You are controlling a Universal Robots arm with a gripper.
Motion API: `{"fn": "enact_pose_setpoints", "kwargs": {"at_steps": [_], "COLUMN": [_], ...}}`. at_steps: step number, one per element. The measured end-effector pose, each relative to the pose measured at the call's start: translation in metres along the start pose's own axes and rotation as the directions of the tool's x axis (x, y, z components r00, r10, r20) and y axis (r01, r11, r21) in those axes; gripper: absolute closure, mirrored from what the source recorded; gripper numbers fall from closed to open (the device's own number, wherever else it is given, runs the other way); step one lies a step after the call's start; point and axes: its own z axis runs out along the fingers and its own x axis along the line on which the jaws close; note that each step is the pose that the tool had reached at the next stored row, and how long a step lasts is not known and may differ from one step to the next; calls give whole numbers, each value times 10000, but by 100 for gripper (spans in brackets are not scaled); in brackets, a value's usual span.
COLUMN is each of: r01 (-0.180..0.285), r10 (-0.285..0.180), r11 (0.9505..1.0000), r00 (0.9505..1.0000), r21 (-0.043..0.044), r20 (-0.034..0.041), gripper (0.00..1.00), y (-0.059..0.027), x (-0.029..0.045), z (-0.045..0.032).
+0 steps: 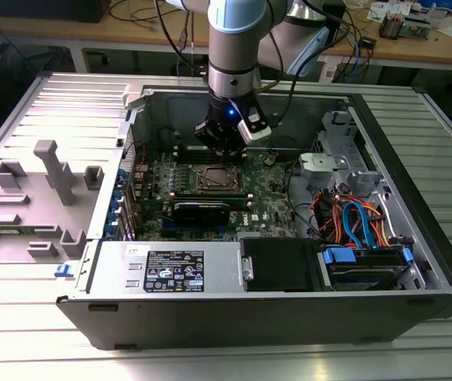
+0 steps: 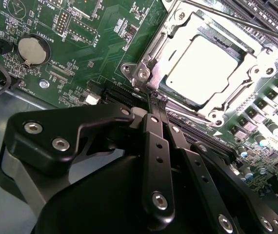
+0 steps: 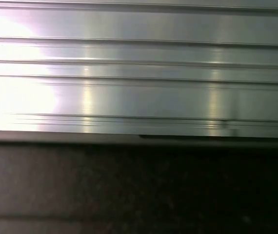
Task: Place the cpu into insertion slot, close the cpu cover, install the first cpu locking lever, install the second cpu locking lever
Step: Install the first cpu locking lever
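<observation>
The flat silver-topped cpu point(image 2: 205, 68) sat in the square metal-rimmed insertion slot point(image 2: 148, 53), the thin silvery cpu cover point(image 2: 227, 105) closed over it. The black gripper point(image 2: 157, 100) had its jaws together, tips at the slot's corner. A thin, springy locking lever probably wants hooking near its end.

The arm point(image 1: 232, 48) comes down near vertical from the top of the exterior view, its wrist carrying a blue light just above the gripper point(image 1: 220, 147). In the second wrist view the gripper point(image 2: 157, 100) shows its black linkages converging, the two slim fingers point(image 2: 154, 122) pressed together side by side with no gap, tips pointing toward the slot's corner.
</observation>
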Motion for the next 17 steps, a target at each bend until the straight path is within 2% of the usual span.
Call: {"fn": "enact_pose_setpoints", "kwargs": {"at_steps": [17], "r01": [1], "r10": [-1], "r11": [10000], "r00": [10000], "r21": [12], "r20": [-1], "gripper": [89], "y": [-10], "x": [-5], "z": [17]}}
